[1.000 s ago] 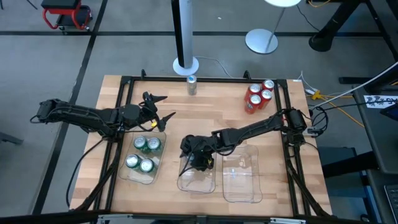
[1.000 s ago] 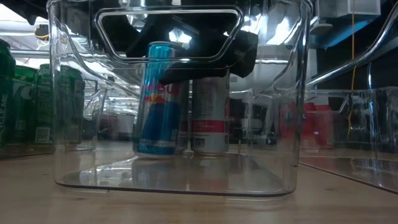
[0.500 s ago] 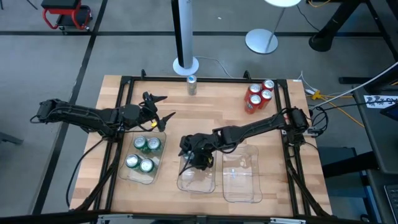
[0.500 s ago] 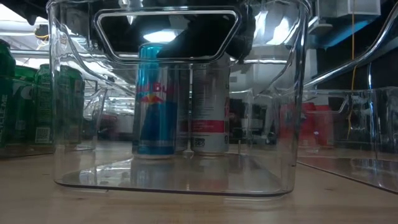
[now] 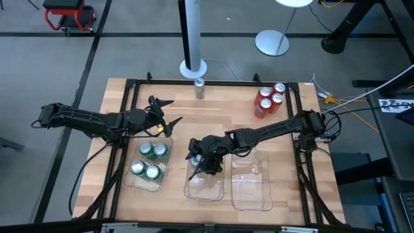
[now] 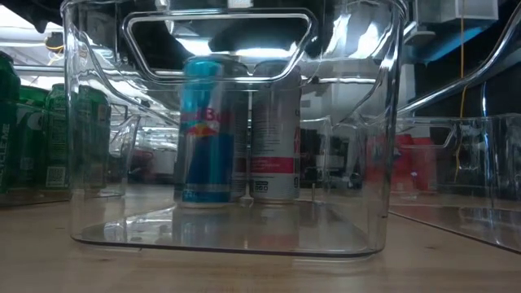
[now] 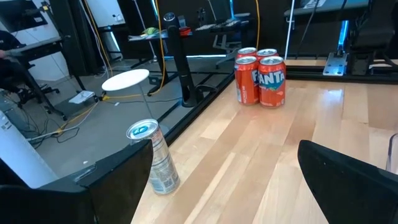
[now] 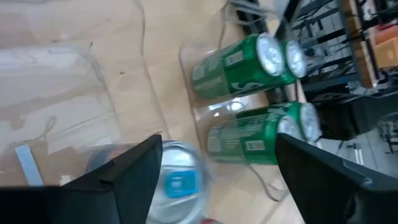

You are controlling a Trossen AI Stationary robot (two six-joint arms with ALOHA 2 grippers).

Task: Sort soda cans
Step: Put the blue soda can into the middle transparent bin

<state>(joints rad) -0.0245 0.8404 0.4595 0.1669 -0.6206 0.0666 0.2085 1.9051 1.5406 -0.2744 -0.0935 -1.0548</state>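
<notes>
Three soda cans stand upright at the far end of the middle clear tray [image 5: 204,193]: a blue-and-silver one [image 6: 205,134] and two silver ones with a pink band [image 6: 275,138]. My right gripper [image 5: 201,164] hangs open just above them. Its fingers stand above the blue can's top [image 8: 176,182] without touching it. Several green cans [image 5: 149,161] stand in the left tray. Several red cans [image 5: 269,98] stand at the far right. One silver can [image 5: 199,87] stands at the far edge. My left gripper [image 5: 165,114] waits open, beyond the left tray.
An empty clear tray [image 5: 251,182] lies to the right of the middle one. A black frame [image 5: 213,82] runs round the table top. Bare wood lies between the trays and the far edge. A pole's round white base [image 5: 193,67] sits just beyond the far edge.
My right gripper has risen straight up from around the blue-and-silver can's top, its fingers staying apart. The can stays upright in the middle tray beside the silver ones.
</notes>
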